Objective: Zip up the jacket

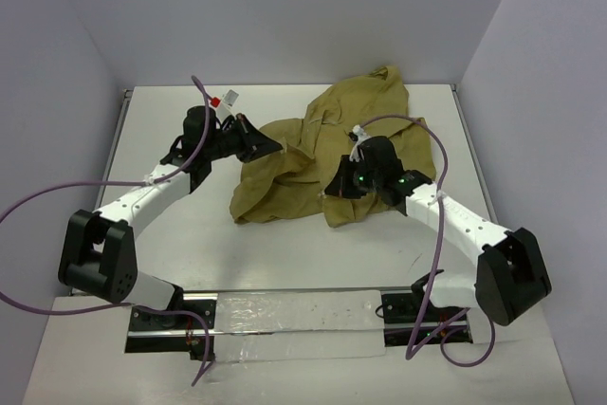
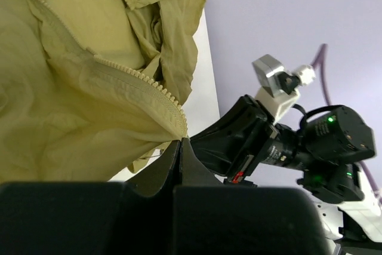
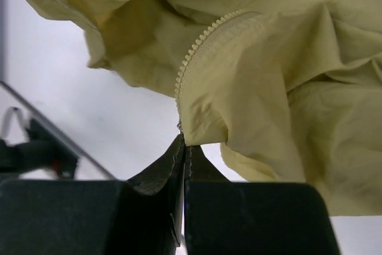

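Observation:
The olive-tan jacket (image 1: 313, 154) lies crumpled on the white table, unzipped. My left gripper (image 1: 268, 146) is shut on the jacket's left edge; in the left wrist view its tips (image 2: 179, 143) pinch the bottom end of one row of zipper teeth (image 2: 143, 83). My right gripper (image 1: 340, 187) is shut on the jacket's near hem; in the right wrist view its tips (image 3: 184, 145) pinch the bottom corner of the other row of zipper teeth (image 3: 200, 49). The right arm's wrist (image 2: 286, 141) shows in the left wrist view, beyond the cloth.
The white table (image 1: 190, 225) is walled at the back and both sides. Purple cables (image 1: 38, 196) loop off both arms. A metal rail (image 1: 285, 305) runs along the near edge between the arm bases.

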Available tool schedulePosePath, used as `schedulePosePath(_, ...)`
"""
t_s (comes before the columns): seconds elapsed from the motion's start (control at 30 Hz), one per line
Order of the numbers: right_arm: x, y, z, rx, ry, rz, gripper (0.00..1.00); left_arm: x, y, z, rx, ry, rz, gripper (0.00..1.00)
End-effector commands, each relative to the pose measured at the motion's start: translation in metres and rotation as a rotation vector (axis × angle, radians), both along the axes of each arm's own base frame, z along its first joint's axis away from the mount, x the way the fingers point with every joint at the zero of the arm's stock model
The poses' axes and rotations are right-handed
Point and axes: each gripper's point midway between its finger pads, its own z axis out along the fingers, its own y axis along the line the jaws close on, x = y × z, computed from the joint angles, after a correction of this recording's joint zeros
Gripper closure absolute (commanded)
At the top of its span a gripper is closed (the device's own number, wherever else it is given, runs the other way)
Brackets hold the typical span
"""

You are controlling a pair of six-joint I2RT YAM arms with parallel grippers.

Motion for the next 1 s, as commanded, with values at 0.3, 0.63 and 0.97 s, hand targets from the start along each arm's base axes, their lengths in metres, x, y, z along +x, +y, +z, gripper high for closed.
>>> schedulePosePath(0.3, 0.008, 0.02, 0.119, 0.644, -0.189, -0.016, 1.0, -0.007, -0.003, 0.047, -0.111, -0.095, -0.027, 1.0)
schedulePosePath(0.63, 0.013, 0.023, 0.188, 0.563, -0.536, 0.157, 1.0, -0.007, 0.001, 0.06, -0.081, -0.134, -0.016, 1.0)
schedulePosePath(0.97, -0.016, 0.027, 0.211, 0.521, -0.687, 0.36, 1.0, 0.012, -0.004, 0.063, -0.03, -0.129, -0.022, 1.0)
